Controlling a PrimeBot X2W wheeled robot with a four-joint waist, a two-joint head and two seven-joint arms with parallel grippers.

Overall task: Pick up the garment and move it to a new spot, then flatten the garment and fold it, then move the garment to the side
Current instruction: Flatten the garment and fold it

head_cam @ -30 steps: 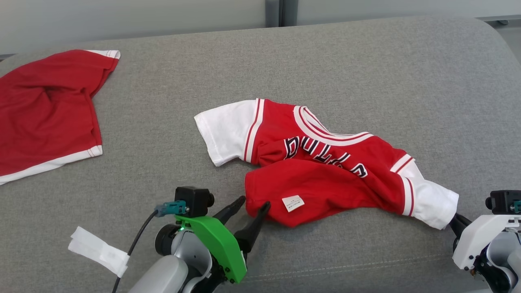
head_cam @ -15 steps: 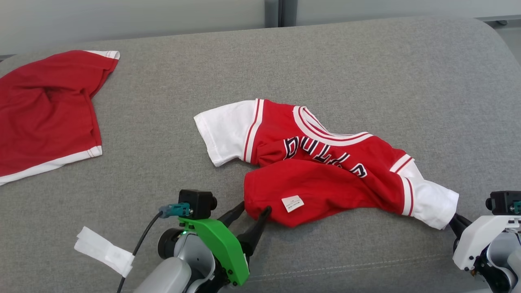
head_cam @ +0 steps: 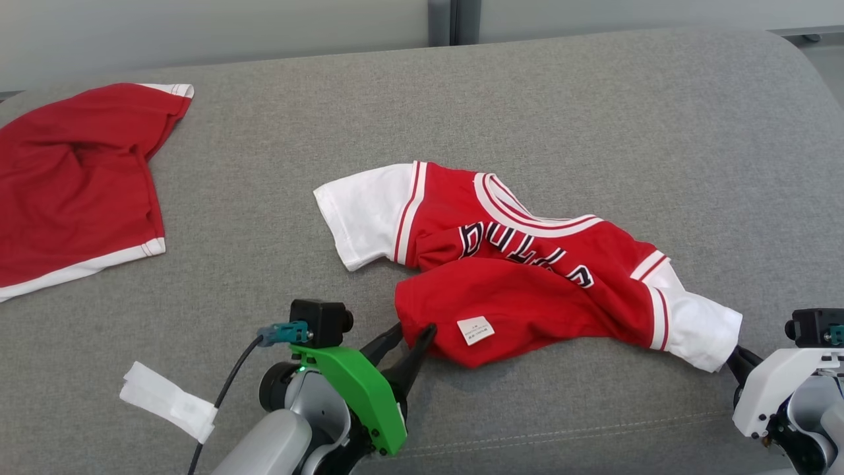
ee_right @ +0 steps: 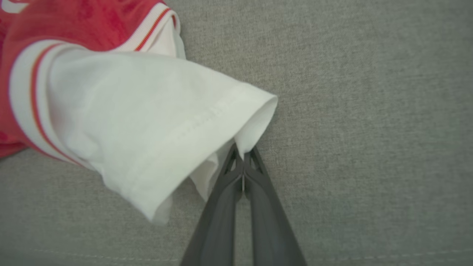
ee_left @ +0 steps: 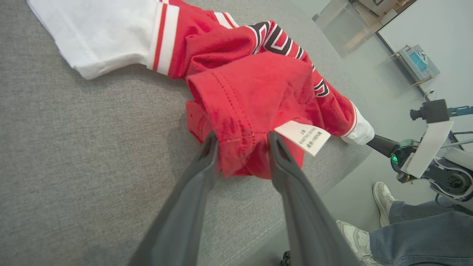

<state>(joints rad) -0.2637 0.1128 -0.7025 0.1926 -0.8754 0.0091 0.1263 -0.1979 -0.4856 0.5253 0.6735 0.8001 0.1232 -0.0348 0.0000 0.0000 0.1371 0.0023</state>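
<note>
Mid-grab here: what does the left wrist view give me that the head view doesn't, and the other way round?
Left wrist view: close up, the left gripper has its fingers on either side of the jersey at its red hem fold. A person's shoes and jeans are beside the cushion.
Head view: the collar, a second red garment at far left, and a white strip on the left arm's cable.
Both: the white label, and the right gripper shut on the white sleeve.
</note>
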